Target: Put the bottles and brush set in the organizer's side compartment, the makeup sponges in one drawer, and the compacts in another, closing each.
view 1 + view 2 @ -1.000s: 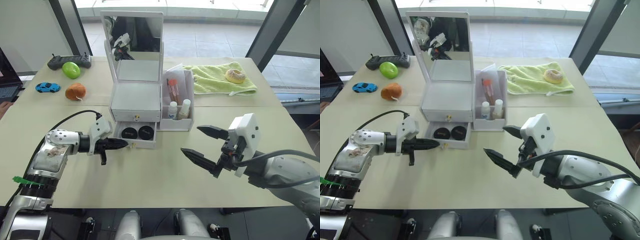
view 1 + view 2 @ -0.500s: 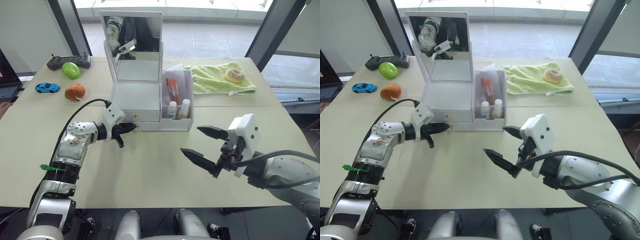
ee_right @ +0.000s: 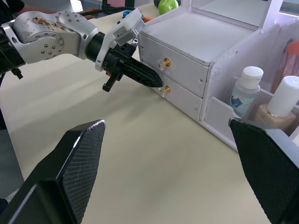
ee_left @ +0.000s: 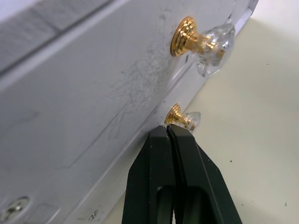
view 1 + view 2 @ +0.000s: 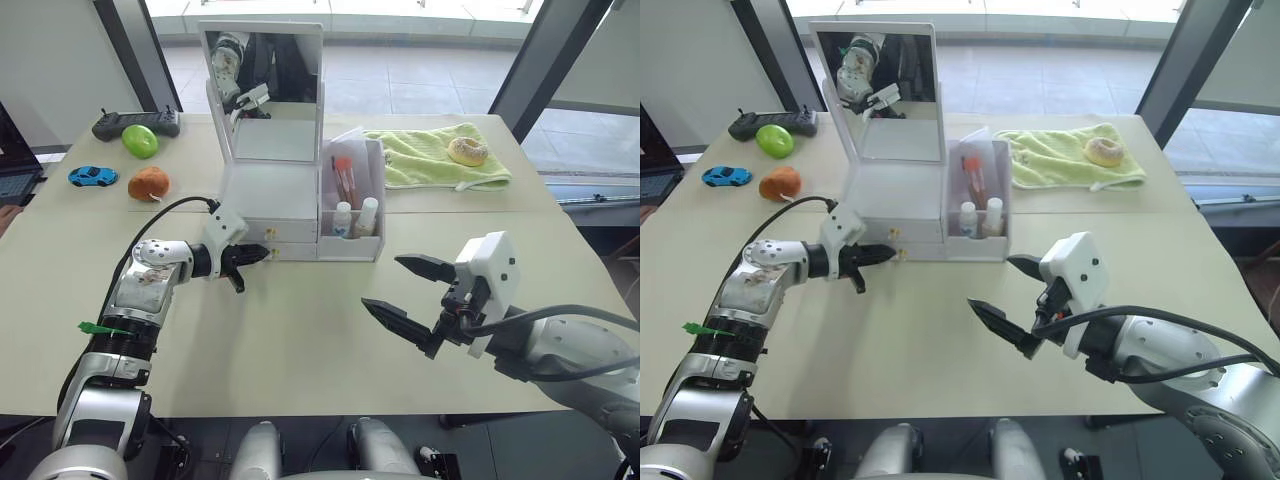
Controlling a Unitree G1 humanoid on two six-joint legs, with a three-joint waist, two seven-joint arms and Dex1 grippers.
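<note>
2 drawers shut, contents hidden; left tool at knob.

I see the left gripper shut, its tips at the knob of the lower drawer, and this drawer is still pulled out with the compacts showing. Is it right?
Not quite: the lower drawer is pushed in, flush with the upper one, as the right wrist view shows. The left gripper is indeed shut, tips at its knob.

No words, brand names, numbers or signs can be read anywhere. The small bottle in the side compartment of the white organizer carries a blue-and-white label, but its print is too small to make out.
</note>
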